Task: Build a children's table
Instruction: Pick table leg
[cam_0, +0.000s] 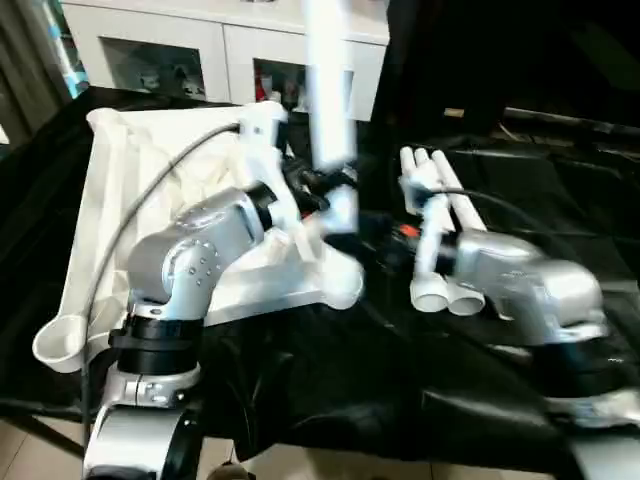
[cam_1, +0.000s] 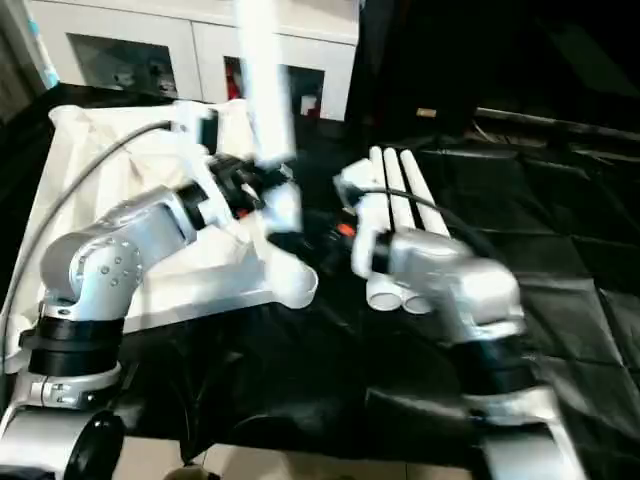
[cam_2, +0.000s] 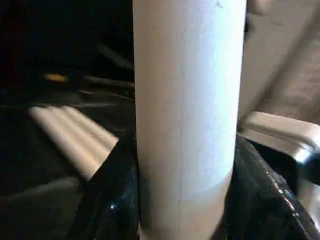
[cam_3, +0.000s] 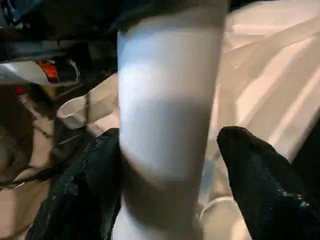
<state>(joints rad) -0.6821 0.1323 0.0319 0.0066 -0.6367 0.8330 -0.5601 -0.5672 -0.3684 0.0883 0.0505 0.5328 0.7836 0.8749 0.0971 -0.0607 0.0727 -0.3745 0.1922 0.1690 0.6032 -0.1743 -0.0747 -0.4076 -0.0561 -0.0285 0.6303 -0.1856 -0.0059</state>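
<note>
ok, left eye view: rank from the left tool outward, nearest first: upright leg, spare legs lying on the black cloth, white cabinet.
1. Upright leg: gripped in the left tool, over the tabletop's near right corner.
2. Spare legs: lying side by side on the black cloth, to the tool's right.
3. White cabinet: behind the table, along the back.
</note>
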